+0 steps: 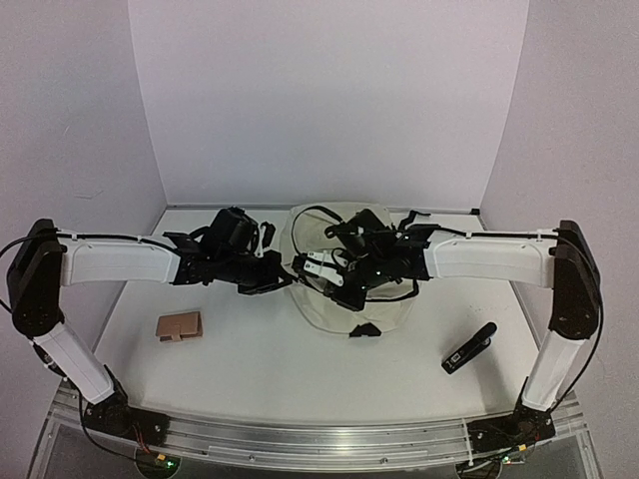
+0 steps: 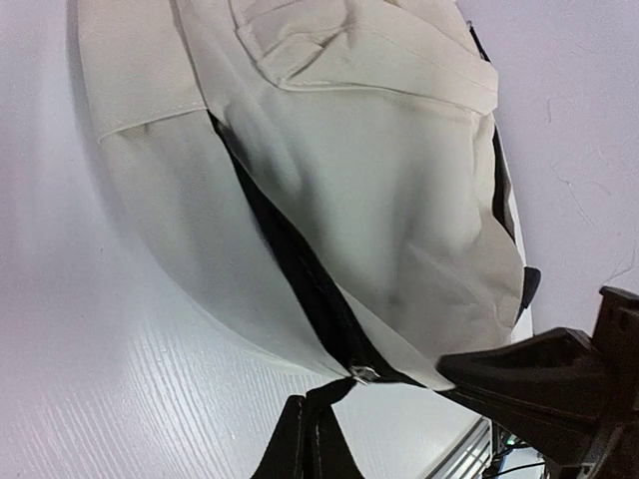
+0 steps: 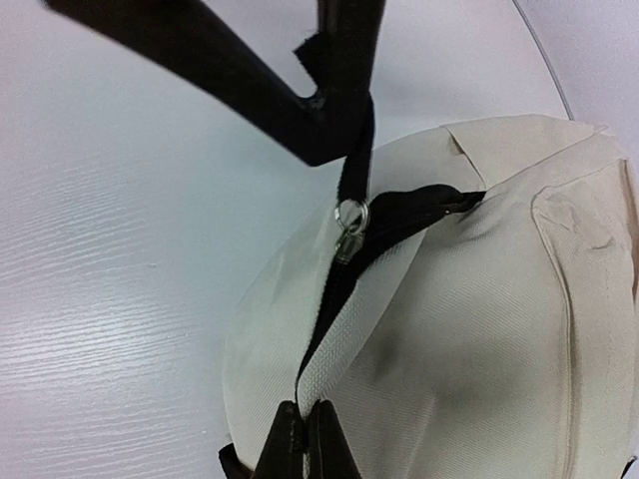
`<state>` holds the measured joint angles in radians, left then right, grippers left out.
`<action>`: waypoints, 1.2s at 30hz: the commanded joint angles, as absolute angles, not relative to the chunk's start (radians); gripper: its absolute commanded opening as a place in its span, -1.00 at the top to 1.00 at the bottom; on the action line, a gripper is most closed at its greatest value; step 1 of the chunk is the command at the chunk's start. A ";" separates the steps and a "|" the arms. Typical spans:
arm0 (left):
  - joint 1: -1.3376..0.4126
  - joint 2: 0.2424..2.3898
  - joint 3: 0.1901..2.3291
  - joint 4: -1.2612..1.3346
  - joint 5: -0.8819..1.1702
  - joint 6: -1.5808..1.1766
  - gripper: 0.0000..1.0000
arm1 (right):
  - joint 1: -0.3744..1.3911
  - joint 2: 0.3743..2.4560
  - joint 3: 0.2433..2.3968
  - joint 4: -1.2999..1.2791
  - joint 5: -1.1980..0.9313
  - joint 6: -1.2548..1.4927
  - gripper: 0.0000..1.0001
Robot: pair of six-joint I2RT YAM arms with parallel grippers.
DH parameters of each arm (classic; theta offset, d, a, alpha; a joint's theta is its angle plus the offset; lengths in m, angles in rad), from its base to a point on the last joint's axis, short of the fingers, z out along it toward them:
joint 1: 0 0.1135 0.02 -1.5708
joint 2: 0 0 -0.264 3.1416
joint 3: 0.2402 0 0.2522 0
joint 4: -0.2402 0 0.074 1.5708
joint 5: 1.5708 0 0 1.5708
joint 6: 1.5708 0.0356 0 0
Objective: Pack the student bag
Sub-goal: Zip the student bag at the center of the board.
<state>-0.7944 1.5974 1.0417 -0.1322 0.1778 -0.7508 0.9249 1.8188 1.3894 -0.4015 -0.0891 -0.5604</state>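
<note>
White surface carries the student bag midway along its far edge; left hand pinches the black zipper pull (silver slider beside it), right hand is clamped on the bag's cream fabric.

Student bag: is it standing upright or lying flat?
Lying flat: the student bag spreads wide and low on the table in the top view.

The left arm and right arm rise from the near corners, elbows out, forearms level and pointing inward, wrists meeting at mid-scene. The left gripper has its fingers pressed together on the zip pull. The right gripper, just beside it, pinches the bag edge.
</note>
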 commanded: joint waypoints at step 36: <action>-0.459 1.894 1.385 -0.228 0.235 -0.656 0.77 | 0.965 1.848 1.679 -0.570 -0.476 -0.210 0.27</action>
